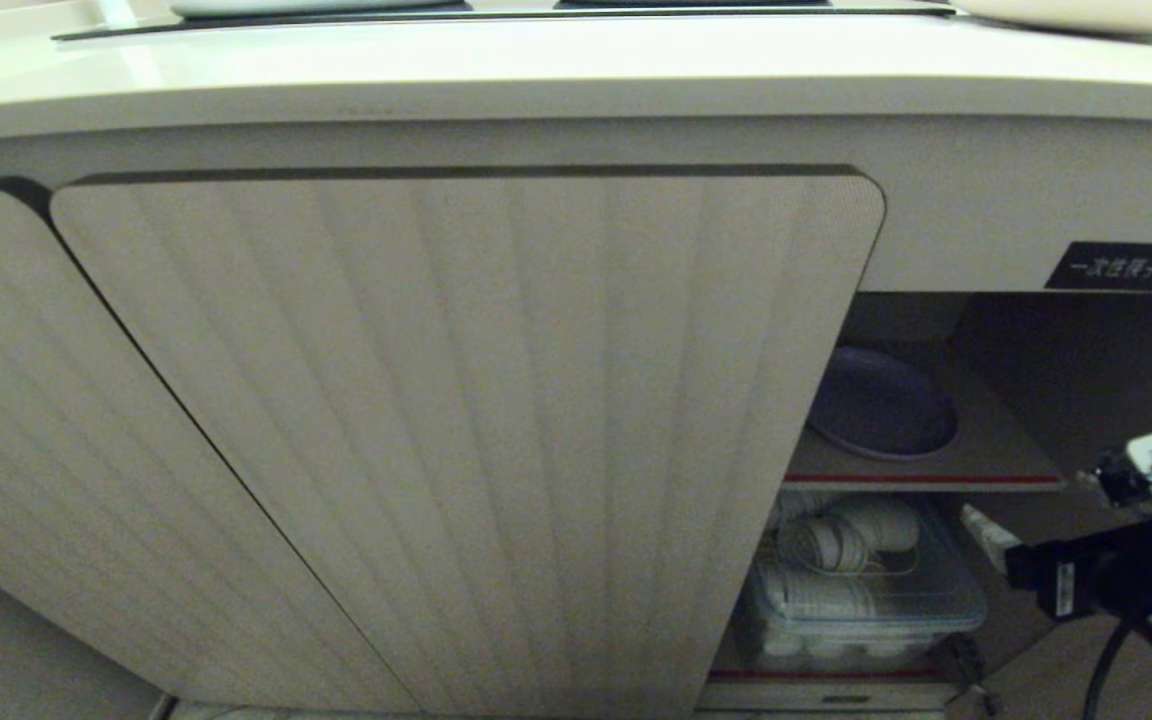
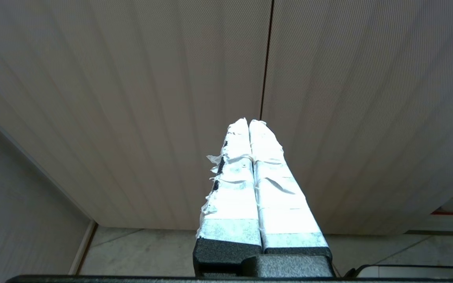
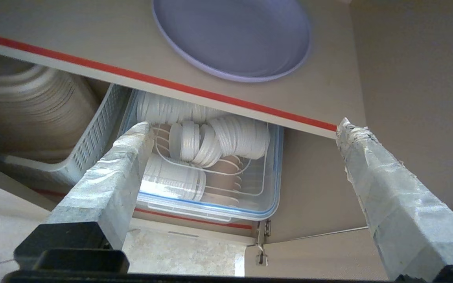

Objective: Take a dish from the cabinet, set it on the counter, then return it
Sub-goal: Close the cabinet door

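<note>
Pale kitchen floor under my view.

Below me I see a light marbled stone-tile floor [image 3: 179,255] with thin grout lines, and a plain beige wall panel [image 2: 18,204] meeting it at a pale skirting strip [image 2: 83,247]. The light is soft and even.

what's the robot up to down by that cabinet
The right claw is wide open and empty in front of the open side of the cabinet. The purple dish lies untouched on the inner shelf, above a clear bin of white cups. The left claw is shut, parked facing the closed doors.
</note>
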Controlling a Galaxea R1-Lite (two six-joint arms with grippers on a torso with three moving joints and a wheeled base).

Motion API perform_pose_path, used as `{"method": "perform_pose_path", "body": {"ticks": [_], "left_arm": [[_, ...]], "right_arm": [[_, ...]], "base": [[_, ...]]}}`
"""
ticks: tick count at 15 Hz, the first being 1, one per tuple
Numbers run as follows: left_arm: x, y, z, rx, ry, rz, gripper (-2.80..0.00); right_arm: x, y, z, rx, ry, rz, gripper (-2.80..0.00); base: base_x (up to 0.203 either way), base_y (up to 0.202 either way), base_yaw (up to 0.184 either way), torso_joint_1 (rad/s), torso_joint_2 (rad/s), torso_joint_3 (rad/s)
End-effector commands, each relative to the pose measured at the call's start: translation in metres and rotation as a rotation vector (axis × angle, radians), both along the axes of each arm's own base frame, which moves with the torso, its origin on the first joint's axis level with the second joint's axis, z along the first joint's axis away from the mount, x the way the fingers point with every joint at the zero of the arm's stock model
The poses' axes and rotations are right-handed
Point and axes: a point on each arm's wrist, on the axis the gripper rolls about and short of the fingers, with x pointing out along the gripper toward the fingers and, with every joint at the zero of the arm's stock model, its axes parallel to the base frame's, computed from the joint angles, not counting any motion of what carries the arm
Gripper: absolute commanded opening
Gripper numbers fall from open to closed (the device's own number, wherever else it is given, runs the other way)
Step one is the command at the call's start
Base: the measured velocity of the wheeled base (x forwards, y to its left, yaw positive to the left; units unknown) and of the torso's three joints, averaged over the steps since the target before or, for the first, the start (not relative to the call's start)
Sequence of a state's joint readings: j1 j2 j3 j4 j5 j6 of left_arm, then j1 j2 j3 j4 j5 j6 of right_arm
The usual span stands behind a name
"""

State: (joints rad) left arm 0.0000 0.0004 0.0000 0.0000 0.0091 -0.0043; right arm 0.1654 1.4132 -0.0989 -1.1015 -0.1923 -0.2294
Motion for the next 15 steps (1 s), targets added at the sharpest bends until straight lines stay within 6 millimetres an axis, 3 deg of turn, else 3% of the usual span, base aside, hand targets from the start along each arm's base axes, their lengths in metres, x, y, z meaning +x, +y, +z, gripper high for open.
{"method": "perform_pose_path", "body": {"ticks": [1,7,15], "left_arm": [[0.0,0.0,0.0,0.0,0.0,0.0,-2.8],[0.0,0.0,0.0,0.0,0.0,0.0,-2.8],[0.0,0.0,0.0,0.0,0.0,0.0,-2.8]], "right_arm": [[-0.004,-0.001,0.003,0.003,-0.024,-0.006,0.0],[-0.023,-0.01,-0.008,0.002,0.011,-0.047,0.0],[-0.027,-0.016,0.0,0.019,-0.063,-0.074,0.0]], "base": [[0.0,0.0,0.0,0.0,0.0,0.0],[0.0,0.0,0.0,0.0,0.0,0.0],[0.0,0.0,0.0,0.0,0.0,0.0]]}}
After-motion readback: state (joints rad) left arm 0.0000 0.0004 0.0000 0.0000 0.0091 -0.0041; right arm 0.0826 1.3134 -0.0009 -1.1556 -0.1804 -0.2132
